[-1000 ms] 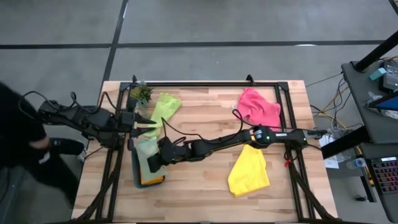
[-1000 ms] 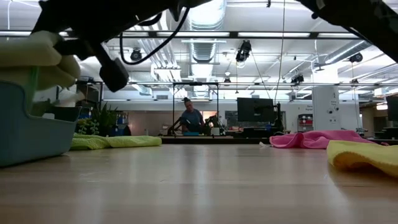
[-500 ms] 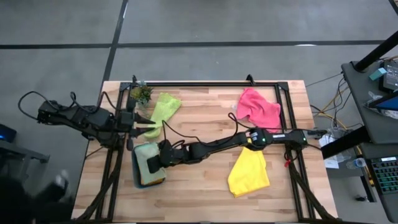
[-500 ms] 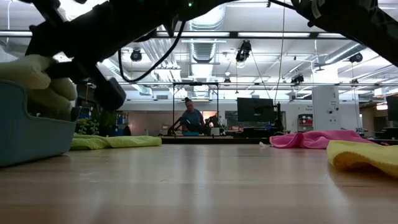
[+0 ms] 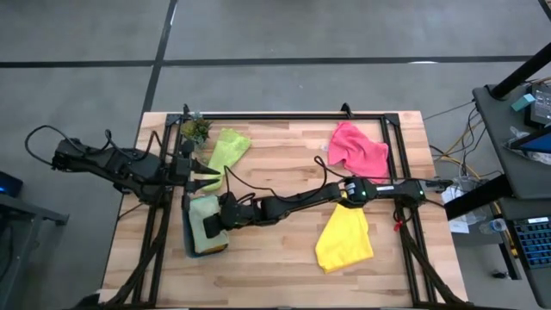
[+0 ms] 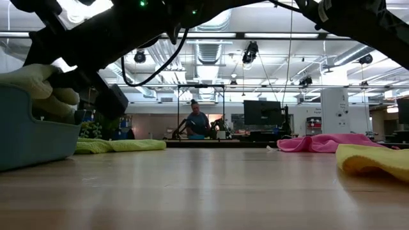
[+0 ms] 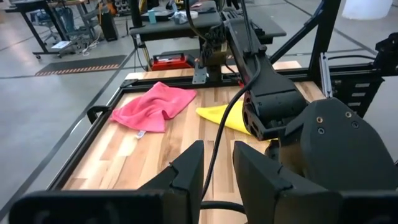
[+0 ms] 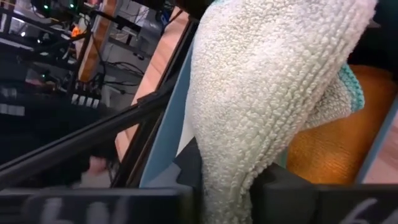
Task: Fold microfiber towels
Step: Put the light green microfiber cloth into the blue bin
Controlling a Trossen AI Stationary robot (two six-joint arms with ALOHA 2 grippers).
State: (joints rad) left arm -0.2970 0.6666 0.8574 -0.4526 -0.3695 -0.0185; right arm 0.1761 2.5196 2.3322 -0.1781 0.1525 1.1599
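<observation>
A folded pale sage green towel [image 5: 200, 211] lies in the teal tray [image 5: 186, 238] at the table's left, on top of an orange towel [image 8: 339, 146]. My right gripper [image 5: 211, 226] reaches across the table to it and is shut on it. My left gripper [image 5: 207, 176] hovers just beyond the tray's far end, fingers a little apart and holding nothing. A lime green towel [image 5: 228, 148] lies crumpled at the far left, a pink one [image 5: 357, 148] at the far right and a yellow one [image 5: 344, 237] at the near right. My right gripper pinches a thick folded edge [image 8: 227, 146] of the pale sage green towel, several layers, between its two fingers. It comes from the table's right, slanting a little downward. The towel rests in the tray on the orange towel, bulging up past the tray's rim [image 6: 32, 80].
A small potted plant [image 5: 195, 129] stands at the far left corner beside the lime towel. A black frame [image 5: 284, 116] runs along the table's far and side edges. Bare wood lies in the middle of the table. A person [image 6: 197, 121] sits far off in the room.
My right gripper has sunk toward the tray with the sage towel, which has dropped from above the rim into the tray and now rests on the orange towel. A person beside the table's left edge has gone out of view.
</observation>
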